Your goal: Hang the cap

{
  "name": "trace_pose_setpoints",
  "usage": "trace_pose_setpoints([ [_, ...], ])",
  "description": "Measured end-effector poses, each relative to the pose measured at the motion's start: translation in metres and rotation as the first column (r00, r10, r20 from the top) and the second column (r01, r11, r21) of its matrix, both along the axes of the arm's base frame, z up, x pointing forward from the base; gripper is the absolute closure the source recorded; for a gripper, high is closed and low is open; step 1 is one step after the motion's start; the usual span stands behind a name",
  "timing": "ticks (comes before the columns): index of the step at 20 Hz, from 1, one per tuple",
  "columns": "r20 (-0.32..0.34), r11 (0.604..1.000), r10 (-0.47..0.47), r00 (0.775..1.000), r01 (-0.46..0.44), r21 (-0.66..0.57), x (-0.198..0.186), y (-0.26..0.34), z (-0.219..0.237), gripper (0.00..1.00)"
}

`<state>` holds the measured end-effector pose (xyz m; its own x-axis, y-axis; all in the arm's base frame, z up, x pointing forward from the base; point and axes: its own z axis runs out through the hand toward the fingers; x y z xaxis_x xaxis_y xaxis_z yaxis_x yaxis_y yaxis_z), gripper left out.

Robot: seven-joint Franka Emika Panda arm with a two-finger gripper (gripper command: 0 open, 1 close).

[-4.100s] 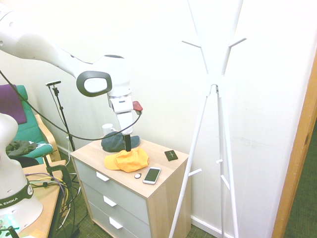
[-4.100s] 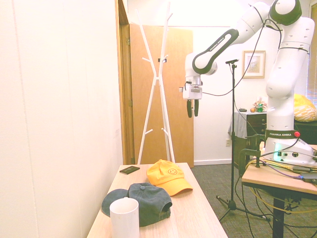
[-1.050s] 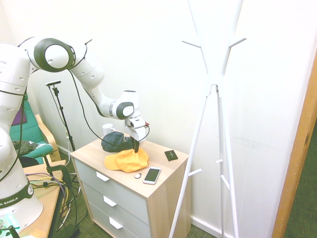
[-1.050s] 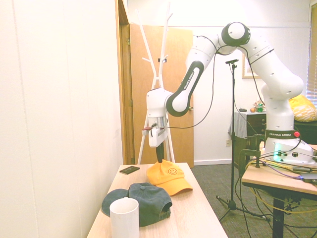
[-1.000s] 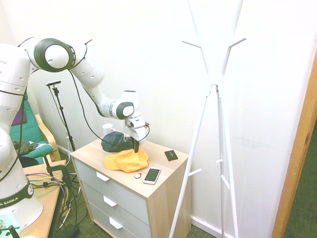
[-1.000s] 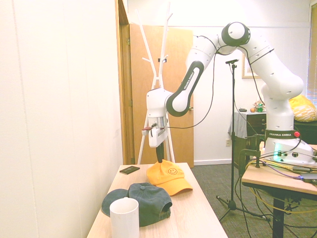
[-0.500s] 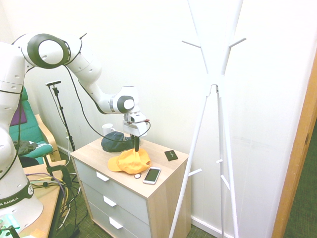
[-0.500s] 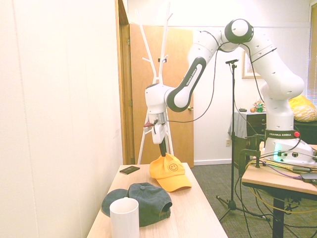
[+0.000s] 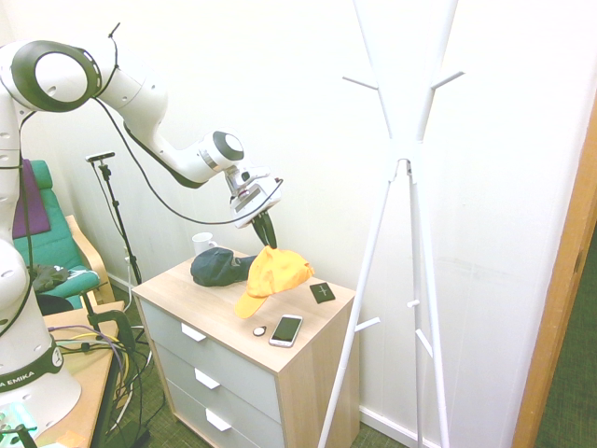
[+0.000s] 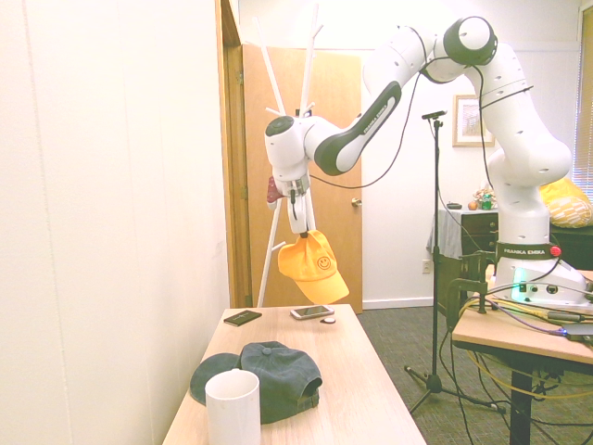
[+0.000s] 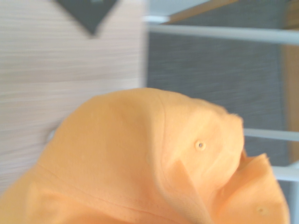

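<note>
Second exterior view | cap: yellow-orange, smiley face, hanging brim-down | gripper: clamped on its crown

Your arm reaches out over the dresser top, wrist tilted steeply downward; your gripper is clamped tight on the cap, which hangs clear.
</note>
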<state>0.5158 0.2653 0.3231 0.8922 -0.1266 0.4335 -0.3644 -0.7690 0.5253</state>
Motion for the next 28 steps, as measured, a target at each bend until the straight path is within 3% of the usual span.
trace_pose_setpoints([
  [4, 0.079, 0.984, 0.025, 0.997, -0.011, -0.177, 0.013, -0.023, 0.037, 1.0],
  [12, 0.165, 0.897, 0.115, 0.979, -0.031, -0.44, -0.003, -0.031, 0.129, 1.0],
  [18, 0.246, 0.851, 0.143, 0.959, 0.008, -0.525, 0.001, -0.05, 0.219, 1.0],
  [24, 0.326, 0.839, 0.145, 0.934, 0.059, -0.541, 0.009, -0.064, 0.312, 1.0],
  [28, 0.361, 0.835, 0.145, 0.921, 0.082, -0.544, 0.006, -0.062, 0.349, 1.0],
])
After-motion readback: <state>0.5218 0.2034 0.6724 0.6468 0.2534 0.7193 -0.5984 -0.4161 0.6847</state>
